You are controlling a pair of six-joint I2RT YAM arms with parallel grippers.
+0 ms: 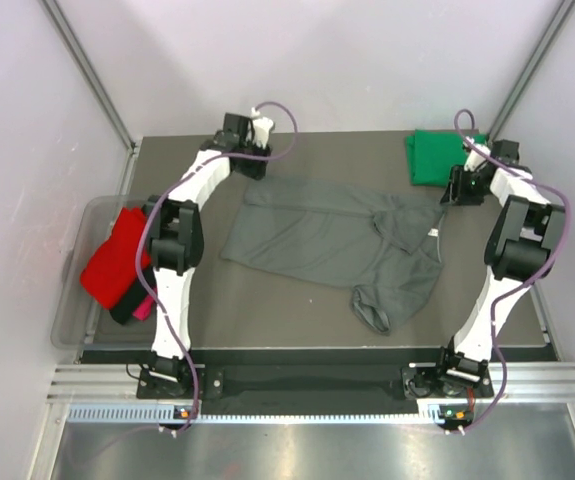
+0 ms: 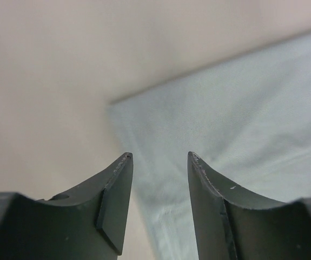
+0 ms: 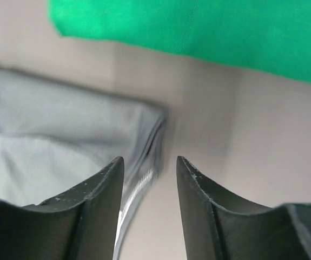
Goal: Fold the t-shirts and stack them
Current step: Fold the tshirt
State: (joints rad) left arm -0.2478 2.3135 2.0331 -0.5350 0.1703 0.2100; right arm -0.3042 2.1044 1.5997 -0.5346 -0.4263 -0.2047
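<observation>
A soft dark grey t-shirt (image 1: 337,240) lies spread on the dark surface (image 1: 267,310). Both parted, gripping nothing — left jaws and right jaws.

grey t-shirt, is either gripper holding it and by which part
Nothing is held. The left gripper is open over a corner of the dark grey t-shirt; the right gripper is open over another edge.

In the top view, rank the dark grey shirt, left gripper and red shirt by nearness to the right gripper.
1. Dark grey shirt, beside the right gripper.
2. Left gripper, at the shirt's far-left corner.
3. Red shirt, in the tub, leftmost.
</observation>
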